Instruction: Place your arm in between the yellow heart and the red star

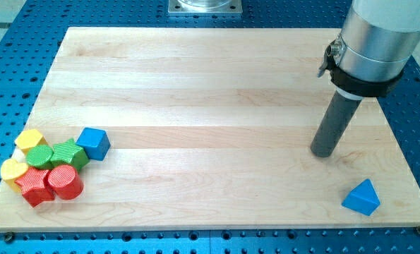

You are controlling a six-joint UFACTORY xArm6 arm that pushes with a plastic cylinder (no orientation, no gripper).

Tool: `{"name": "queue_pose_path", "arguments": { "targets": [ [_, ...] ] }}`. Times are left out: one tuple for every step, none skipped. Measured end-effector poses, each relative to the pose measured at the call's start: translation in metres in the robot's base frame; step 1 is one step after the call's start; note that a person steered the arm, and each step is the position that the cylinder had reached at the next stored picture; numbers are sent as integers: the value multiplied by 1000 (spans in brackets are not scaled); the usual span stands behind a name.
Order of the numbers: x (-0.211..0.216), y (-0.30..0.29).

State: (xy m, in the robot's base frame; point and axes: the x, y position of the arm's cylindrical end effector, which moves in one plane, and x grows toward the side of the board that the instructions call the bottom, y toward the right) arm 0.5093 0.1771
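My tip (322, 153), a bare rod end effector holding nothing, sits far right on the wooden worktop (217, 85); yellow heart block (12, 170) touches red star block (34, 188) bottom-left, so wedging between likely scatters the 7-block cluster.

There is a single camera view, so no second view shares any part of the scene. It looks down at a slant onto the wooden surface (217, 106) from above its near long edge, facing across it toward the far edge, where a metal base plate (205, 6) sits just beyond the board at the view's top. The camera is near enough that the board nearly fills the frame, with only a border of blue perforated table (12, 92) showing around it. The board's far edge looks shorter than its near edge. The arm's silver body (375, 35) is cut off by the view's top right.
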Motion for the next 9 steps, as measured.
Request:
{"name": "queue_pose_path", "arguments": {
  "targets": [
    [0,0],
    [3,0],
    [-5,-66],
    [1,-133],
    [68,-193],
    [105,-273],
    [109,-307],
    [109,-410],
    [106,-480]
  ]
}}
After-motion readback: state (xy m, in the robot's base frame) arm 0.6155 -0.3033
